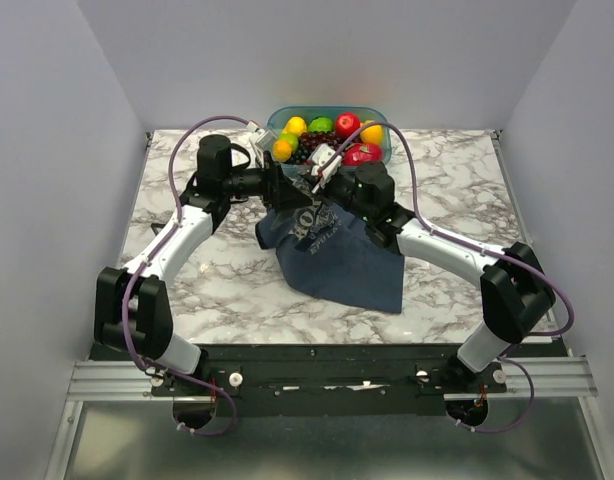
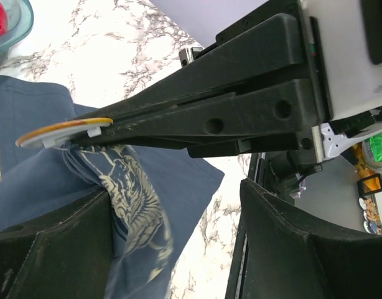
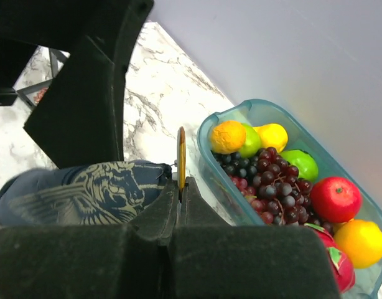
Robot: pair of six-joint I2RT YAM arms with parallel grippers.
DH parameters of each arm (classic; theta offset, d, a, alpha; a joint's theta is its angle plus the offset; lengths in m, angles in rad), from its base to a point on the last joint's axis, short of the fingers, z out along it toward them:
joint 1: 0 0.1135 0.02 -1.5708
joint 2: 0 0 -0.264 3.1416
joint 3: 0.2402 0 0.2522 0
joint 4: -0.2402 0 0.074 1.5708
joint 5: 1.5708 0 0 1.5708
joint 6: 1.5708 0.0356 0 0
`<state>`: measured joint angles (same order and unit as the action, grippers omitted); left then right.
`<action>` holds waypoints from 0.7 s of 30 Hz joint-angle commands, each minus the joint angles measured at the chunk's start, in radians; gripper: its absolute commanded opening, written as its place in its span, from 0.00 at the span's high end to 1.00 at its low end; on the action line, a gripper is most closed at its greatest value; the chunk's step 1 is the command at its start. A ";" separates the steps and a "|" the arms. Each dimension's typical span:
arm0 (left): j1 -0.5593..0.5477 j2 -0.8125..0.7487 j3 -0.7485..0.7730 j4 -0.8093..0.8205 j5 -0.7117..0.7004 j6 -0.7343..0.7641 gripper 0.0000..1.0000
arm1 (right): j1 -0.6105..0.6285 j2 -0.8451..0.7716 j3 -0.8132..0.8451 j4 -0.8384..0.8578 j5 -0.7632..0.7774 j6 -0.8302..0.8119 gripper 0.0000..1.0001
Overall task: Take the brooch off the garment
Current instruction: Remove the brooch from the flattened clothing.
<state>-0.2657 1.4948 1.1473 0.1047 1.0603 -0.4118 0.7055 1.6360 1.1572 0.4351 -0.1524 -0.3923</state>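
The brooch (image 3: pixel 181 156) shows edge-on as a thin gold disc, and my right gripper (image 3: pixel 180 187) is shut on it. In the left wrist view, the brooch (image 2: pixel 63 131) sticks out of the right gripper's long black fingers (image 2: pixel 209 118), with cloth bunched up just under it. The garment (image 1: pixel 337 260) is dark blue with a pale print (image 3: pixel 97 187). It is lifted at its far end, between the two grippers. My left gripper (image 2: pixel 175 249) is open, jaws wide apart, with the printed cloth (image 2: pixel 135 205) lying against its left finger. From above, both grippers meet over the garment's raised end (image 1: pixel 299 195).
A teal tub (image 1: pixel 387 150) of fruit stands at the back of the marble table (image 1: pixel 187 270), close behind the right gripper. Grapes (image 3: pixel 272 187), an orange (image 3: pixel 227 136) and an apple (image 3: pixel 334 198) lie in it. White walls enclose the table on three sides.
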 commanded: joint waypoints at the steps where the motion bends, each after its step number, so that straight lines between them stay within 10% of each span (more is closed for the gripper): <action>1: 0.043 -0.086 -0.012 -0.081 -0.029 0.046 0.08 | 0.003 0.016 0.024 0.070 0.094 0.032 1.00; 6: 0.052 -0.146 -0.053 -0.197 -0.281 0.238 0.01 | 0.003 -0.005 0.030 0.057 0.076 0.036 1.00; 21: -0.062 0.102 0.000 0.027 -0.347 0.240 0.08 | 0.002 -0.015 0.075 0.005 0.051 0.082 1.00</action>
<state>-0.2878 1.5429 1.1065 0.0315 0.7315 -0.1501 0.7074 1.6436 1.1946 0.4313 -0.1101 -0.3302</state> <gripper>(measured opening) 0.966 0.011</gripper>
